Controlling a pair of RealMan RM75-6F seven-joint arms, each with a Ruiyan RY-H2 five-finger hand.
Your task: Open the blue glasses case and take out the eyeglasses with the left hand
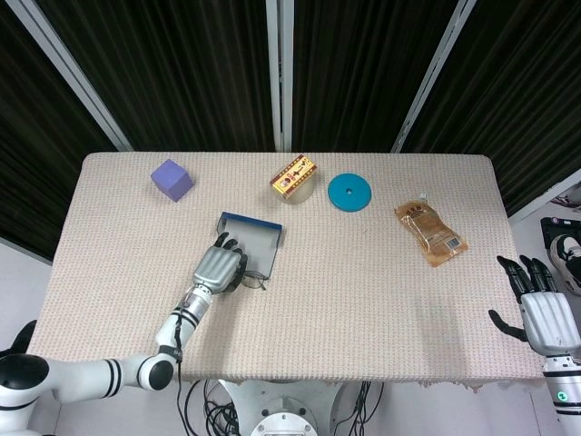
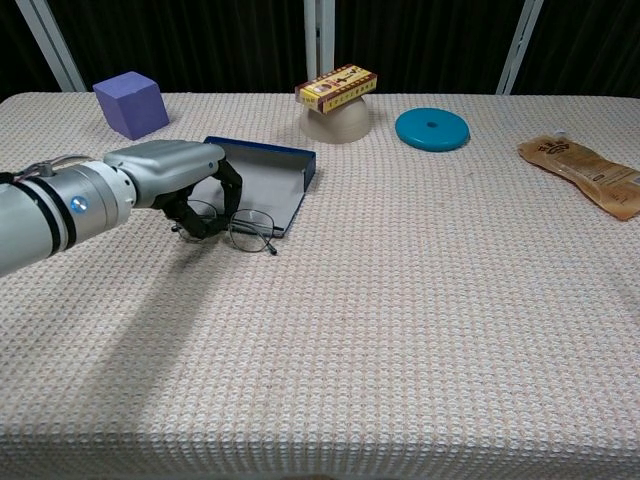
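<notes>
Eyeglasses [image 2: 245,228] in left robot hand [image 2: 180,180]

Eyeglasses [image 2: 247,230] before the open case [image 2: 262,185], under the left hand [image 2: 185,180]; cube [image 2: 131,103] behind, left.

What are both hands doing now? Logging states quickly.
Left hand: curled on the eyeglasses, holding them.
Right hand: open, holding nothing.

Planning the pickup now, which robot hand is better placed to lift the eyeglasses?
Left: the left robot hand is curled over the eyeglasses beside the open glasses case. The right robot hand sits off the table's right edge.
</notes>
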